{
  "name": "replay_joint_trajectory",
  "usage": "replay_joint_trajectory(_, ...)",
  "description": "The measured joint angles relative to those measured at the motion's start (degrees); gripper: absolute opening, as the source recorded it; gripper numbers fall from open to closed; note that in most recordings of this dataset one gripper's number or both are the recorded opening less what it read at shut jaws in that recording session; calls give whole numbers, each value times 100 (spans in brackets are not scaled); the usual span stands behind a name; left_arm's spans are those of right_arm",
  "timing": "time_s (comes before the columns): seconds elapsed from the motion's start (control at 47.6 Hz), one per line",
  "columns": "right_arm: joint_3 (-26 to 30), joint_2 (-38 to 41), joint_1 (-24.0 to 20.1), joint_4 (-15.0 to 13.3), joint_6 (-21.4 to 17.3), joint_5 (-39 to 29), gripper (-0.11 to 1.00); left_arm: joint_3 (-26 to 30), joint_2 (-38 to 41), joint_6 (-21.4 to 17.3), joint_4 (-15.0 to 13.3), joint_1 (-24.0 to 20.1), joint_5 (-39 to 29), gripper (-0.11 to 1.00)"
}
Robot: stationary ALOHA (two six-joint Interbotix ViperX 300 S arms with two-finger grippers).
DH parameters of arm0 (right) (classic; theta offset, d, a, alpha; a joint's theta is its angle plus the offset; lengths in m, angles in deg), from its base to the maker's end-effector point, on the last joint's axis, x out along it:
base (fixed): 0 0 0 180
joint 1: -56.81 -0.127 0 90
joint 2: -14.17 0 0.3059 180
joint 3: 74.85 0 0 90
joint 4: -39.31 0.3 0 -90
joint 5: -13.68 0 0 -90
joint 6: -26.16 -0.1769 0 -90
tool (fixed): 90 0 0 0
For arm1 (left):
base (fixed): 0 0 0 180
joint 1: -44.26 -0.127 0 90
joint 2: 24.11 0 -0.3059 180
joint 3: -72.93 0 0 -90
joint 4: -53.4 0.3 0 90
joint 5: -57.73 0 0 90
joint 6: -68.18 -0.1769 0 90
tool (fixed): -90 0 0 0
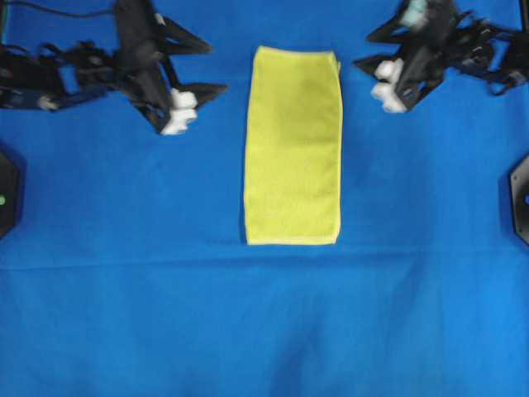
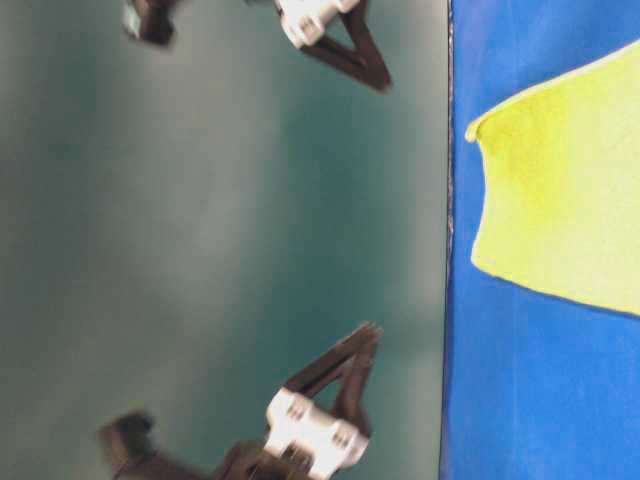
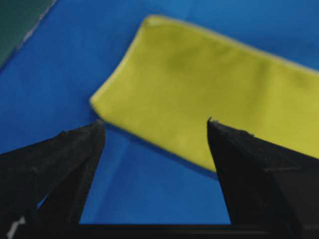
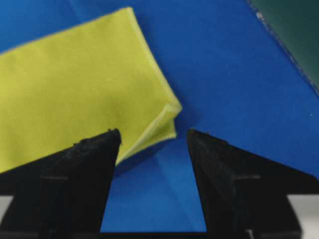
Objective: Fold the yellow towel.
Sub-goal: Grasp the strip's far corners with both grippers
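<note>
Towel (image 1: pixel 293 147) lies as a long nubbly yellow rectangle.

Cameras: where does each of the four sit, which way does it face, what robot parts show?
Overhead: above the table, looking straight down at the yellow towel on the blue cloth; both arms, left gripper, right gripper.
Table-level: low, image turned sideways; towel end, both grippers against a green backdrop.
Left wrist: behind its open jaws, facing a towel corner.
Right wrist: the same, facing a layered corner.
All four share the towel.
</note>
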Motion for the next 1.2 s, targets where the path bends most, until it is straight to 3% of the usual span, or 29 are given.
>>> replay_joint_trajectory(0.315, 791, 1468, 132, -167, -9, -70, 60, 967, 1573, 0, 0, -422, 26, 78)
replay_joint_trajectory(0.63, 932, 2162, 316, -176, -44, -62, 60, 1652, 2707, 9, 0, -633, 26, 75)
replay_joint_trajectory(0.693, 940, 2206, 325, -176, -26, -62, 58, 1731, 2821, -26, 0, -668, 18, 70)
replay_joint_trajectory(0.797, 940, 2215, 316, -176, -35, -53, 48, 1784, 2909, -9, 0, -677, -70, 48)
replay_joint_trajectory(0.923, 940, 2224, 299, -176, -35, -44, 19, 1784, 2909, -9, 9, -668, -167, 15)
replay_joint_trajectory(0.986, 940, 2224, 290, -176, -35, -44, 5, 1784, 2900, -18, 18, -659, -193, 4)
replay_joint_trajectory(1.196, 940, 2224, 290, -176, -44, -44, 5, 1775, 2892, -18, 18, -633, -387, 3)
